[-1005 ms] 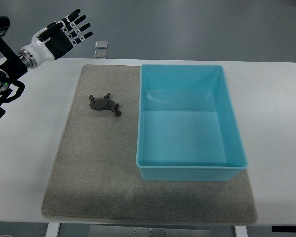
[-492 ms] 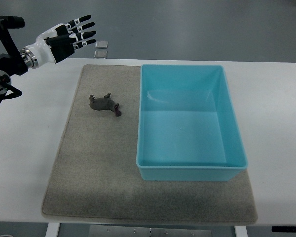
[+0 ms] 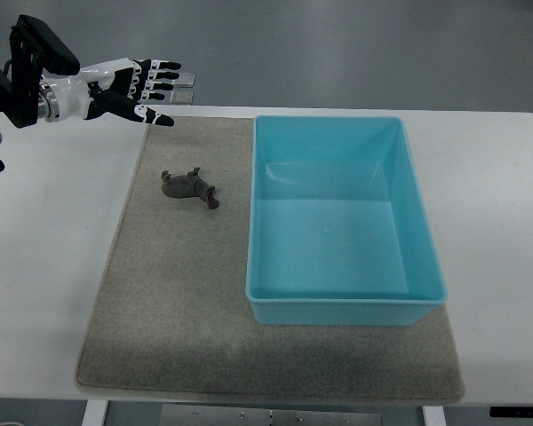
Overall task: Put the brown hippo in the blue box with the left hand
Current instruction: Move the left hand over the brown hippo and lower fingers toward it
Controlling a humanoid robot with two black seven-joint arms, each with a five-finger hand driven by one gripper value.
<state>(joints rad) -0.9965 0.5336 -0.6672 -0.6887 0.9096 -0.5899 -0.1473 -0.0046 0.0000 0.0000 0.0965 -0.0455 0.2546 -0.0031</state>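
The brown hippo (image 3: 188, 187) lies on its side on the grey mat (image 3: 169, 293), just left of the blue box (image 3: 342, 222). The box stands open and holds nothing. My left hand (image 3: 147, 89) hovers at the top left, above the mat's far left corner and well behind the hippo. Its fingers are spread flat, palm down, and it holds nothing. The left arm enters from the upper left edge. No right arm shows.
The mat covers most of the white table (image 3: 497, 222). Two small grey squares (image 3: 185, 87) lie on the floor beyond the table's far edge, partly behind my left hand.
My left hand has swung right and lower toward the mat's far corner, turning palm down. The hippo and box have not moved.
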